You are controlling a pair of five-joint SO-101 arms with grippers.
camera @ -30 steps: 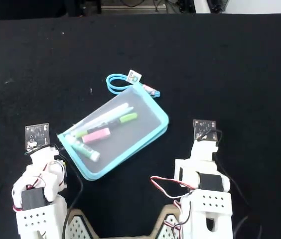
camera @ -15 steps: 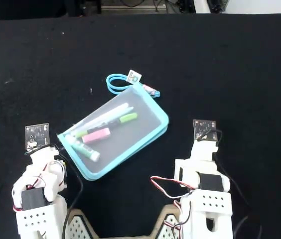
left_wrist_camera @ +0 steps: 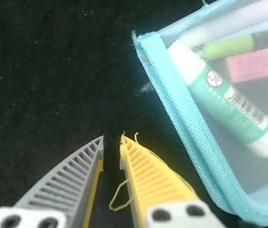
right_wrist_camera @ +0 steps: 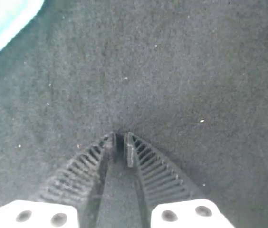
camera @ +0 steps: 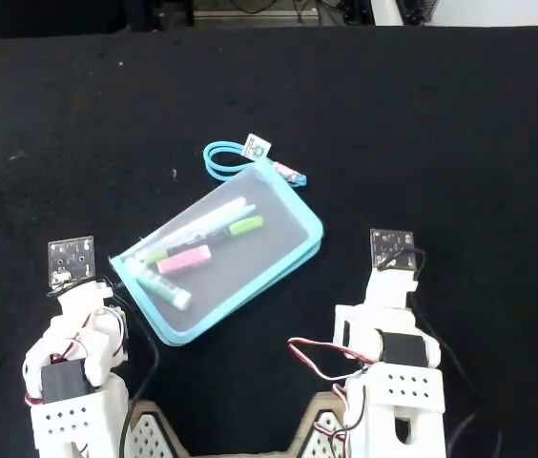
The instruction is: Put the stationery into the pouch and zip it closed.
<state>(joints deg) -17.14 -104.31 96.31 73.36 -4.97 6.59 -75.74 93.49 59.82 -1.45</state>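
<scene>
A clear pouch with a turquoise border [camera: 219,253] lies slanted on the black table, with a glue stick [camera: 159,283], a pink eraser [camera: 185,259], a green highlighter [camera: 243,226] and white pens [camera: 207,221] inside. Its zipper pull with a pink tab [camera: 290,174] sits at the far corner beside a blue loop [camera: 221,159]. My left gripper [left_wrist_camera: 111,140] is shut and empty, just off the pouch's near-left corner [left_wrist_camera: 146,42], close to the glue stick [left_wrist_camera: 224,99]. My right gripper [right_wrist_camera: 119,139] is shut over bare cloth, with a sliver of the pouch [right_wrist_camera: 5,21] beyond.
Both arms sit folded at the near table edge, the left arm [camera: 73,334] beside the pouch and the right arm [camera: 391,324] to its right. A small white tag [camera: 257,147] lies by the blue loop. Black cloth [camera: 422,124] stretches out beyond the pouch.
</scene>
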